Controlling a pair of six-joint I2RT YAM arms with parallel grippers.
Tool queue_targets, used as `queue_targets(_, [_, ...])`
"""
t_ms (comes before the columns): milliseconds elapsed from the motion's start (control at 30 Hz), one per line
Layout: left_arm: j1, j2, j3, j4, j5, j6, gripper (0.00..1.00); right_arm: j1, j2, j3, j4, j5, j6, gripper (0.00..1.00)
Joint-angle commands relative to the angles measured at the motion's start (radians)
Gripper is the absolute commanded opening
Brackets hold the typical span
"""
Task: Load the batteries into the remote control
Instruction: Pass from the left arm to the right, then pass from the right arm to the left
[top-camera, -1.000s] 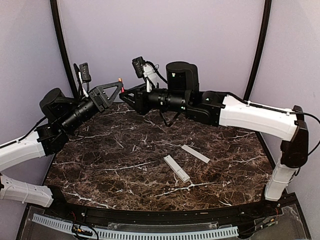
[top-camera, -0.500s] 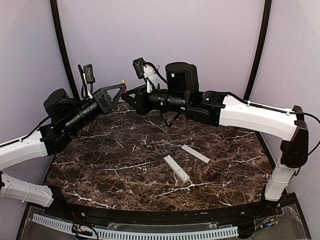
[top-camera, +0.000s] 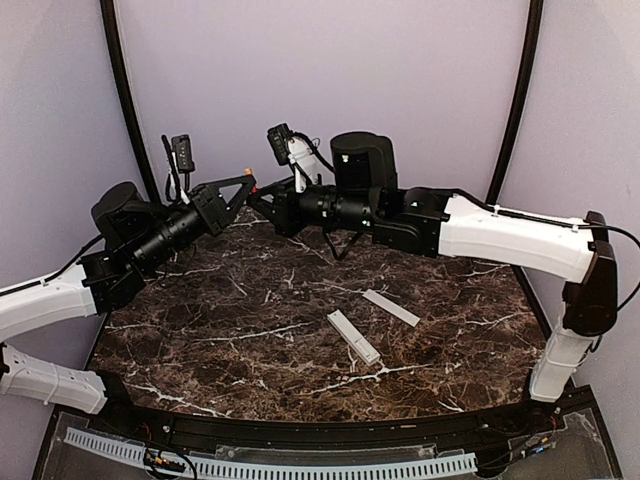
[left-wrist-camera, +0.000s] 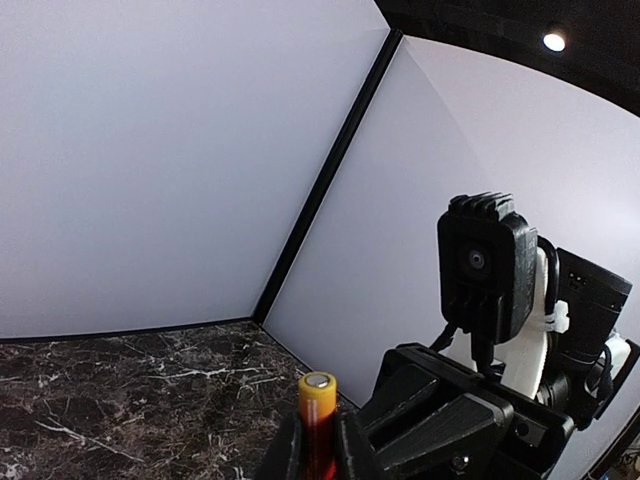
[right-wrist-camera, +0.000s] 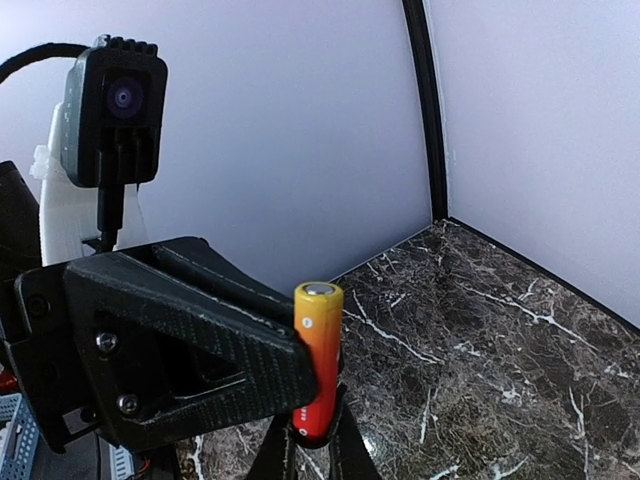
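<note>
My left gripper (top-camera: 246, 183) and right gripper (top-camera: 257, 196) meet tip to tip, raised above the back of the table. The left gripper (left-wrist-camera: 318, 458) is shut on a red and orange battery (left-wrist-camera: 318, 405) that stands up between its fingers. The right gripper (right-wrist-camera: 312, 448) is shut on the same battery (right-wrist-camera: 318, 360), upright, with the left gripper's black finger (right-wrist-camera: 180, 340) just in front of it. The white remote control (top-camera: 353, 337) lies on the table right of centre, far below both grippers.
A thinner flat white strip (top-camera: 390, 307) lies just behind and right of the remote. The marble table (top-camera: 230, 330) is ringed by purple walls and black corner posts (top-camera: 125, 90). The right arm's body (left-wrist-camera: 470, 420) fills the lower right of the left wrist view.
The left gripper has moved right and a little down with its battery. The right gripper has shifted slightly down. Their tips still sit close together.
</note>
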Motion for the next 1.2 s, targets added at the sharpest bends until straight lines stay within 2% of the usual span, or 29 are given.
queue_targets(0, [-0.009,-0.020,-0.021,-0.025,-0.008,0.016,0.31,-0.007,-0.043,-0.018,0.049,0.017,-0.038,0.00])
queue_targets(33, [-0.009,-0.022,-0.022,-0.026,-0.010,0.023,0.45,-0.008,-0.044,-0.019,0.045,0.016,-0.043,0.00])
queue_targets(100, [-0.010,-0.029,-0.022,-0.028,-0.020,0.033,0.59,-0.007,-0.045,-0.022,0.037,0.013,-0.051,0.00])
queue_targets(167, [-0.010,-0.039,-0.022,-0.030,-0.029,0.042,0.64,-0.010,-0.053,-0.032,0.033,0.009,-0.057,0.00])
queue_targets(267, [-0.010,-0.062,-0.017,-0.051,-0.024,0.046,0.66,-0.015,-0.077,-0.048,0.001,-0.017,-0.092,0.00])
queue_targets(400, [-0.009,-0.104,0.016,-0.156,0.051,0.086,0.67,-0.029,-0.131,-0.036,-0.223,-0.070,-0.222,0.00])
queue_targets(433, [-0.009,-0.115,0.024,-0.193,0.077,0.152,0.68,-0.037,-0.146,-0.034,-0.295,-0.097,-0.256,0.00])
queue_targets(467, [-0.009,-0.142,0.028,-0.219,0.161,0.206,0.68,-0.046,-0.166,-0.033,-0.371,-0.125,-0.278,0.00])
queue_targets(500, [-0.009,-0.176,0.032,-0.278,0.252,0.348,0.69,-0.056,-0.192,-0.040,-0.435,-0.159,-0.291,0.00])
queue_targets(567, [-0.010,-0.223,0.035,-0.375,0.328,0.543,0.71,-0.072,-0.224,-0.053,-0.546,-0.215,-0.311,0.00])
queue_targets(633, [-0.009,-0.245,0.060,-0.502,0.361,0.700,0.72,-0.074,-0.241,-0.050,-0.650,-0.249,-0.334,0.00])
queue_targets(667, [-0.009,-0.242,0.091,-0.563,0.376,0.825,0.69,-0.073,-0.243,-0.043,-0.700,-0.254,-0.345,0.00])
queue_targets(700, [-0.011,-0.227,0.110,-0.695,0.400,0.883,0.68,-0.074,-0.244,-0.035,-0.744,-0.256,-0.355,0.00])
queue_targets(800, [-0.011,-0.171,0.197,-0.923,0.402,1.124,0.63,-0.074,-0.236,0.000,-0.849,-0.287,-0.383,0.00])
queue_targets(900, [-0.019,-0.148,0.201,-0.936,0.384,1.290,0.63,-0.074,-0.210,0.039,-0.890,-0.308,-0.388,0.00])
queue_targets(1000, [-0.023,-0.197,0.124,-0.815,0.442,1.518,0.63,-0.074,-0.183,0.063,-0.912,-0.278,-0.367,0.00])
queue_targets(1067, [-0.025,-0.213,0.065,-0.707,0.462,1.615,0.65,-0.074,-0.173,0.059,-0.900,-0.289,-0.355,0.00])
queue_targets(1167, [-0.048,-0.176,0.074,-0.710,0.436,1.722,0.64,-0.074,-0.151,0.061,-0.889,-0.316,-0.332,0.00])
